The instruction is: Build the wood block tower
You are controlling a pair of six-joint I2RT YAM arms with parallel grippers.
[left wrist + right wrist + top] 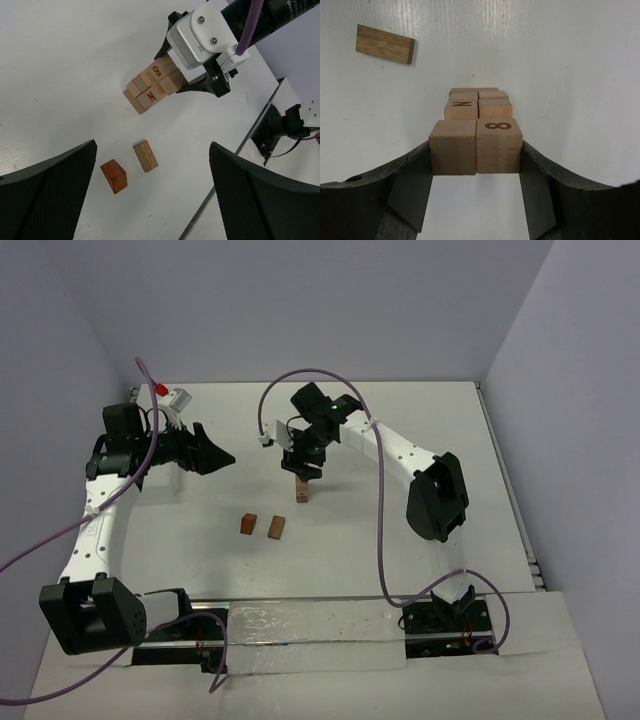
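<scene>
Right gripper (476, 157) is pinching the top pair of wood blocks (159, 75) squarely on the tower (301, 490) mid-desk (420, 410), stack straight underneath it, while the left gripper (215, 453) hangs spread wide, off left.

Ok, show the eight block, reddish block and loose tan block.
eight block (498, 126), right wrist view, numbered face.
reddish block (114, 177), left wrist view, its middle.
loose tan block (145, 156), left wrist view, its middle.
</scene>
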